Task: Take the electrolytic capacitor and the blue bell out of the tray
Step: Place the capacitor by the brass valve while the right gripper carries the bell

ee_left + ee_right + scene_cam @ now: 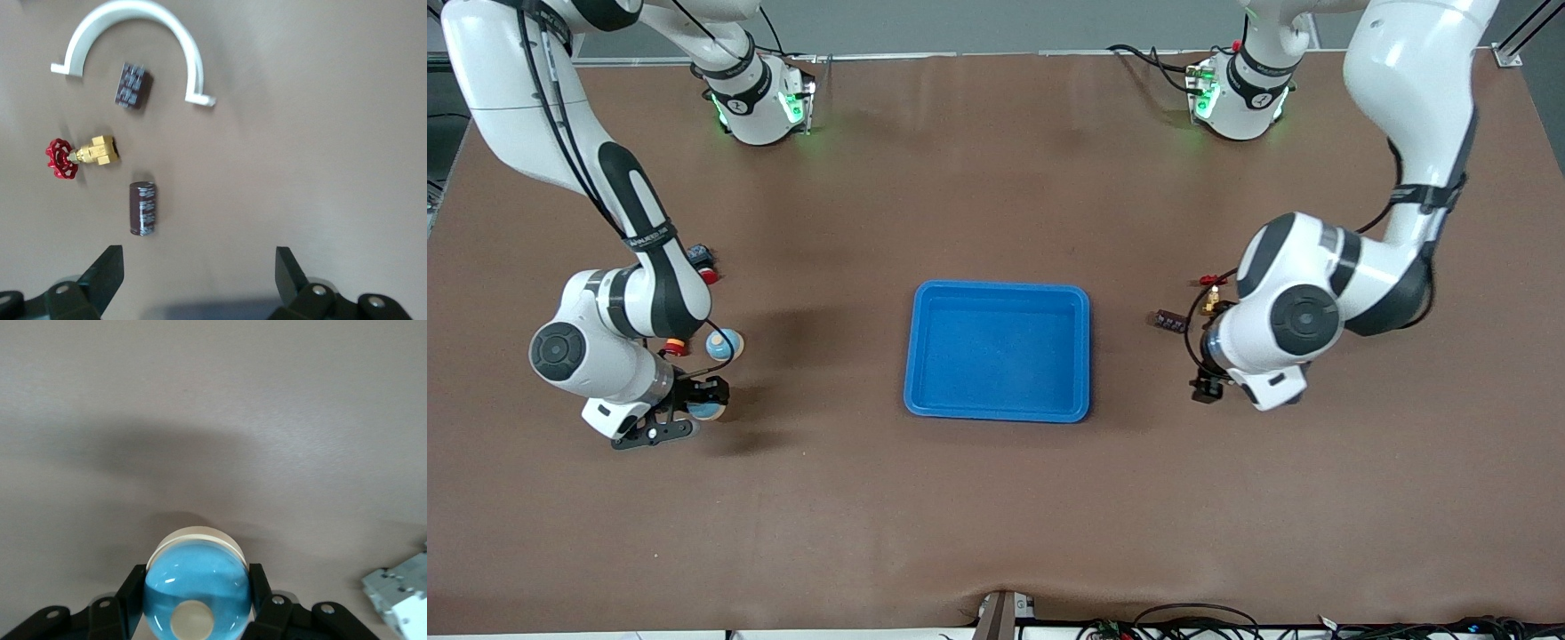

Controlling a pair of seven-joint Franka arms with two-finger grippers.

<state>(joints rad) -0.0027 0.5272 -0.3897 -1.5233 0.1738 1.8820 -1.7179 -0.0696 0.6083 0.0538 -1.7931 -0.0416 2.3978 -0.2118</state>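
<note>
The bell is a glossy blue dome with a cream button and base. My right gripper is shut on it, one finger against each side, at the right arm's end of the table; in the front view the bell shows between the fingers of that gripper. The capacitor is a dark cylinder lying on the table in the left wrist view. My left gripper is open and empty above the table, apart from the capacitor. In the front view that gripper is high and the arm hides the capacitor.
A blue tray sits mid-table. A second blue bell and small red parts lie beside my right gripper. A brass valve with a red handle, a dark chip and a white arched clamp lie by the capacitor.
</note>
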